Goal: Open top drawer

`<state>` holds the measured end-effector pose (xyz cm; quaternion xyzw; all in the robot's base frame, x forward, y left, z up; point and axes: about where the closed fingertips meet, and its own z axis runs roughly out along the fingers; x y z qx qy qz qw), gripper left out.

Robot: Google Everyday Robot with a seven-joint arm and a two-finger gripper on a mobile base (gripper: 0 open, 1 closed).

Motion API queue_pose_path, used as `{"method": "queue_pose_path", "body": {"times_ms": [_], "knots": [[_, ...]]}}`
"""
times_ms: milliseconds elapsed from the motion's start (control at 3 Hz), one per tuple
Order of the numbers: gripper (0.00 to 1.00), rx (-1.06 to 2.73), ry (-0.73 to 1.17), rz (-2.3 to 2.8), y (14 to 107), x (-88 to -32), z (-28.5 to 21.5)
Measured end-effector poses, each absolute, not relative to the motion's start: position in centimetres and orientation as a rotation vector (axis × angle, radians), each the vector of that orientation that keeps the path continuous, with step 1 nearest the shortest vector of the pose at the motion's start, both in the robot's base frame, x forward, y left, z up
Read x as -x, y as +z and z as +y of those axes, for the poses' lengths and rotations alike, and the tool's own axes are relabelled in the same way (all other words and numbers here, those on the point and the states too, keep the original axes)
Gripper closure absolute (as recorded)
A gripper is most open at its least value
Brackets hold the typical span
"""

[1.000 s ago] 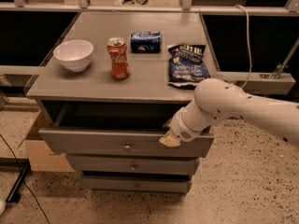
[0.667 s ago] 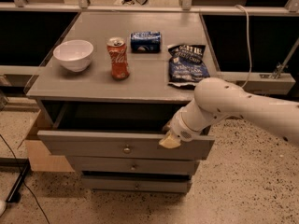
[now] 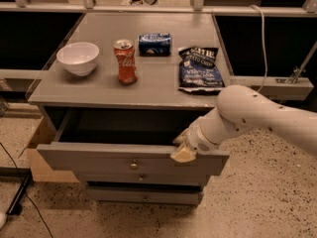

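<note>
On the cabinet [image 3: 99,90] top, left to right in the frame, sit the bowl [image 3: 78,57], can [image 3: 125,61] and chip bag [image 3: 199,68], with a blue can lying behind the red one. Below, the top drawer [image 3: 89,161] juts forward, with the gripper [image 3: 184,150] at its upper edge, right of centre.

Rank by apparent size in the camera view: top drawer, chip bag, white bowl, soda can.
1. top drawer, also nearest the camera
2. chip bag
3. white bowl, only slightly smaller
4. soda can
The gripper sits on the drawer's top edge, right of its knob.
</note>
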<state>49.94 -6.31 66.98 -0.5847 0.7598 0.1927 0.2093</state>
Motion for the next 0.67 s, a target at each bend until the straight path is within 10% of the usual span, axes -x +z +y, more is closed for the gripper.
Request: {"method": "queue_pose_path", "body": {"times_ms": [667], "knots": [[1.00, 1.590, 0.574, 2.095, 68.3, -47.2, -7.0]]}}
